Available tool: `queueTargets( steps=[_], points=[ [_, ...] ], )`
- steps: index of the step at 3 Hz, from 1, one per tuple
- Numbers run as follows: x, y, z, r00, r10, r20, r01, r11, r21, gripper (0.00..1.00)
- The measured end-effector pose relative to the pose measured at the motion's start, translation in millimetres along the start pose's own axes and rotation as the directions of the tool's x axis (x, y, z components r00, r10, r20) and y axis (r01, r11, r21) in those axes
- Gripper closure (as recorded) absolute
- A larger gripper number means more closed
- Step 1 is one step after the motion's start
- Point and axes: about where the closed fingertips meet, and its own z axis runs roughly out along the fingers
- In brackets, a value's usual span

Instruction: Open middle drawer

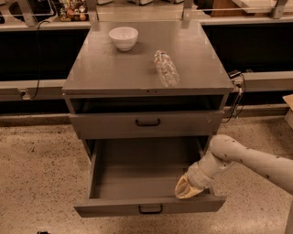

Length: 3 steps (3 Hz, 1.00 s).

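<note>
Pincer (188, 190) inside open middle drawer (114, 209)

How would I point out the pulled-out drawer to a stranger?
Find the grey cabinet with a white bowl on top. Below its shut drawer, the middle drawer is the only one pulled out, with the gripper inside its front right corner.

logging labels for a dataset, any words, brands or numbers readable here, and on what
No text reads anywhere.
White bowl: plain.
Clear plastic bottle: no label shows.
Middle drawer, pulled out, and the closed drawer above: only black handles.
Gripper, inside the middle drawer's front right corner: no marking.
Small items on the back counter: too blurred to read.
</note>
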Motion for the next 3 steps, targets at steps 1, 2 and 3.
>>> queueTargets(
  steps=[1,2,3],
  points=[
    [-10,4,-17,1.0,0.018,0.002,-0.019,0.9994,0.031,1.0],
    [-30,-1,-56,0.994,0.014,0.111,-0.028,0.9916,0.126,1.0],
    [-33,-4,-59,0.991,0.021,0.129,-0.039,0.9902,0.134,0.82]
  ],
)
